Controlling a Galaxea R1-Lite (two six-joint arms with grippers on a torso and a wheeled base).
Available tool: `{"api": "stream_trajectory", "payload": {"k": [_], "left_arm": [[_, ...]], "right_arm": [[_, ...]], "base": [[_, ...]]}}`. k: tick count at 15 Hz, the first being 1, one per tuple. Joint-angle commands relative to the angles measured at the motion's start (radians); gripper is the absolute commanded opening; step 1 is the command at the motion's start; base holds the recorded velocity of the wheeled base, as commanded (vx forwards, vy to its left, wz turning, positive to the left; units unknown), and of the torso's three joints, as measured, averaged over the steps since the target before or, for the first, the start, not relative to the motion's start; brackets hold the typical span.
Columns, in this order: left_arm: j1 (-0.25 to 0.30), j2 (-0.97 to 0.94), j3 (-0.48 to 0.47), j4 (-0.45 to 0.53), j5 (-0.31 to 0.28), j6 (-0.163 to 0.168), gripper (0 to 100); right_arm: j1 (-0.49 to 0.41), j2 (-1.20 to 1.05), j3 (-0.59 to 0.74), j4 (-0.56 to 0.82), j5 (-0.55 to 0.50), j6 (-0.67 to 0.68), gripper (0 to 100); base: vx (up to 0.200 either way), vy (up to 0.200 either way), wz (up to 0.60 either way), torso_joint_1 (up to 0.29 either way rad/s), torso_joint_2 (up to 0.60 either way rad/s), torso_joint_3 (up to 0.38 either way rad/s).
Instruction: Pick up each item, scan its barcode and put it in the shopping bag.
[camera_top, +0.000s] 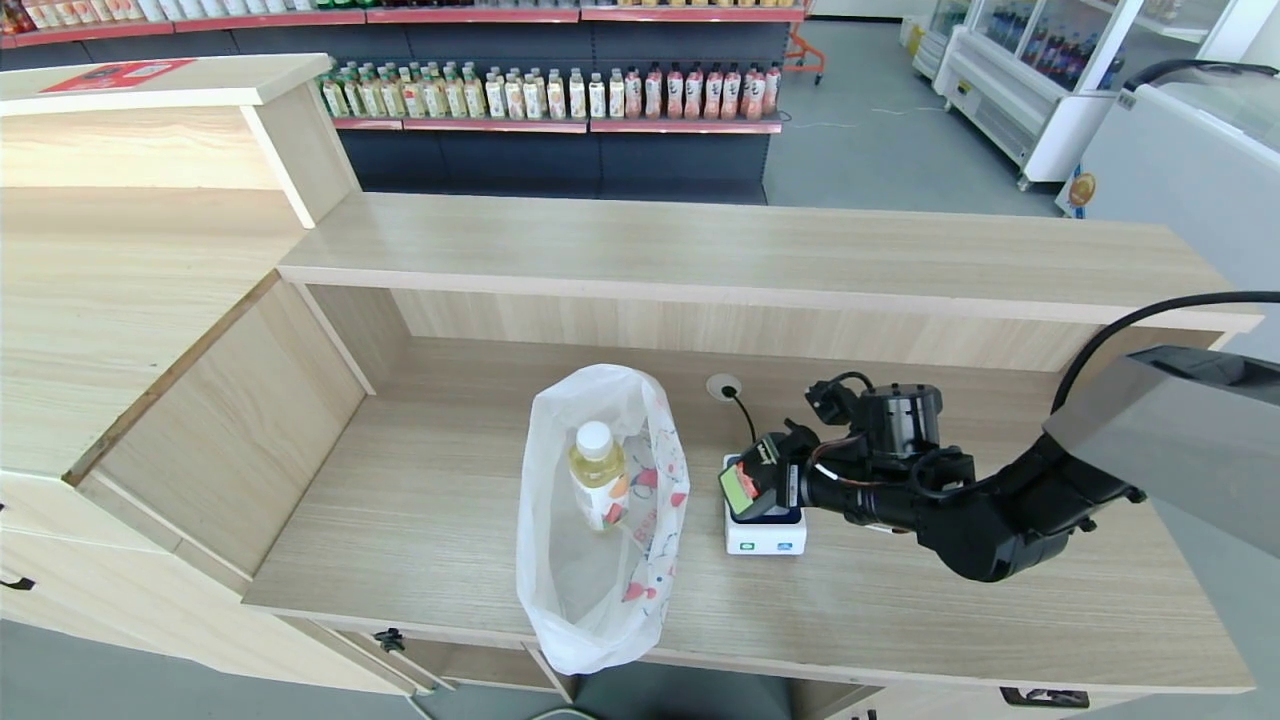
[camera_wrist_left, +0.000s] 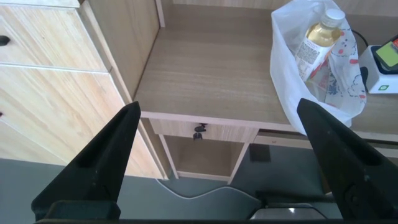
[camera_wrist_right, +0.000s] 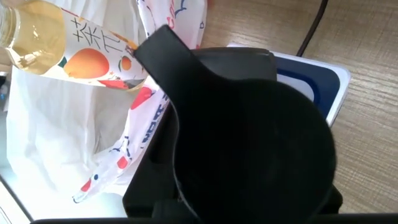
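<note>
My right claw (camera_top: 775, 478) grips a small dark green-faced packet (camera_top: 741, 492) over the white scanner box (camera_top: 765, 538); its bagging remains, I judge. A yellow tea bottle (camera_top: 598, 480) already stands in the white plastic shopping bag (camera_top: 556, 570).

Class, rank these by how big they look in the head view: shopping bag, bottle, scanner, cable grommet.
1. shopping bag
2. bottle and scanner: roughly alike. The scanner is partly covered by the packet, so they are ranked together.
3. cable grommet
</note>
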Motion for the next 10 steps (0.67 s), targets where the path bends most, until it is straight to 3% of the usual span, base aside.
{"api": "stream_trajectory", "payload": {"k": [1,4,6,10], "left_arm": [[0.000,0.000,0.000,0.000,0.000,0.000,100],[0.000,0.000,0.000,0.000,0.000,0.000,100],[0.000,0.000,0.000,0.000,0.000,-0.001,100],[0.000,0.000,0.000,0.000,0.000,-0.003,100]], "right_arm": [[0.001,-0.038,0.001,-0.005,0.004,0.001,0],[0.018,-0.261,0.065,0.006,0.004,0.059,0],[0.008,-0.408,0.122,0.097,-0.008,-0.016,0],[0.004,-0.531,0.185,0.268,-0.149,-0.101,0]], "base": [[0.000,0.000,0.00,0.000,0.00,0.000],[0.000,0.000,0.00,0.000,0.00,0.000],[0.000,0.000,0.00,0.000,0.00,0.000],[0.000,0.000,0.00,0.000,0.00,0.000]]}}
